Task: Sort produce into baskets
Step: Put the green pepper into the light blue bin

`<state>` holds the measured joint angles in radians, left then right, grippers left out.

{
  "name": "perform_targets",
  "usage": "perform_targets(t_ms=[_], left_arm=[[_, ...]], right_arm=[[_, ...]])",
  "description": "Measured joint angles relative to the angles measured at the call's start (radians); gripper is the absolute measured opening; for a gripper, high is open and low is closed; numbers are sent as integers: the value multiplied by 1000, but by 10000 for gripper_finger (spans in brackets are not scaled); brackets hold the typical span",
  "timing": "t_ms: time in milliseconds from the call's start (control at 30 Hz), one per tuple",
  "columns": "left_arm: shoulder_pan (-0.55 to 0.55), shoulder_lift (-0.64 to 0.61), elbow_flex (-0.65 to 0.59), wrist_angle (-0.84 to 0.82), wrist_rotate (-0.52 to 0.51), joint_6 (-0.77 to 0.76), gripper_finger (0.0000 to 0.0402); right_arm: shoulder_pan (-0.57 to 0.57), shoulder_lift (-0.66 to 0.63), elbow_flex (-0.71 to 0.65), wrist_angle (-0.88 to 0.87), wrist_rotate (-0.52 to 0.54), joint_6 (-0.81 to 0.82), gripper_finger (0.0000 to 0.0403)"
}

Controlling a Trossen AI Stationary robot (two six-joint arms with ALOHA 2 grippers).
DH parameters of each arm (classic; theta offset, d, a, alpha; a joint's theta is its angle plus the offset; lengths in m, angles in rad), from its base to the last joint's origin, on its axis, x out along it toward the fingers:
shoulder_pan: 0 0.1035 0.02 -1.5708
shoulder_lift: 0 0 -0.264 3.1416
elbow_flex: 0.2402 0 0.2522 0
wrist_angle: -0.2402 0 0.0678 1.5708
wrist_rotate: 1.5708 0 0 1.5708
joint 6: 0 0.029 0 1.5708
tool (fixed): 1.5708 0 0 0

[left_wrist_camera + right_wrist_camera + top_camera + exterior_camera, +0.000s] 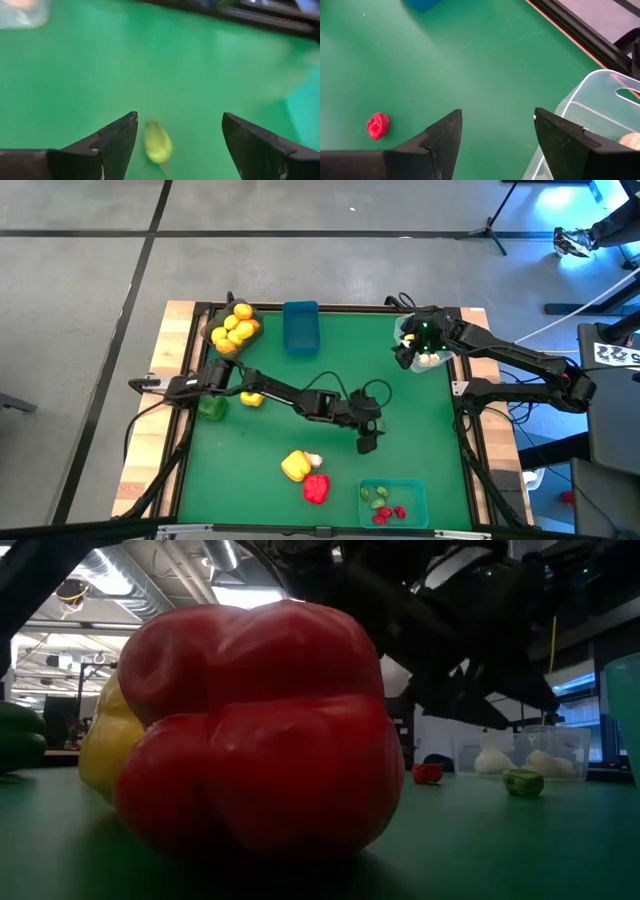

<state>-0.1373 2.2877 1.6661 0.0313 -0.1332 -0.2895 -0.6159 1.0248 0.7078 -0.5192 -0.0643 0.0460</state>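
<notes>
Left pincer (367,444) hangs over mid-table, fingers spread, nothing held; a small green bit (158,143) lies on the green table (420,420) between the fingers, nearer one of them, touching neither. Right pincer (404,356) is at the clear bin (437,360), fingers apart and empty, bin edge just beside one finger; a small red bit (377,125) sits on the mat off to the other side, well apart.
</notes>
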Motion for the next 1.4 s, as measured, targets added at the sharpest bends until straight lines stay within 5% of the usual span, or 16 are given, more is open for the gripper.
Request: perform_targets(t_ms=[200,1133,1400], left_arm=[[-19,20,2,33,-193,29,285],[-53,156,3,102,-216,-75,258],[-52,156,3,89,-229,-94,182]], right_arm=[[0,0,0,-3,0,-1,244],[0,0,0,-6,0,0,244],[0,0,0,-7,0,1,244]])
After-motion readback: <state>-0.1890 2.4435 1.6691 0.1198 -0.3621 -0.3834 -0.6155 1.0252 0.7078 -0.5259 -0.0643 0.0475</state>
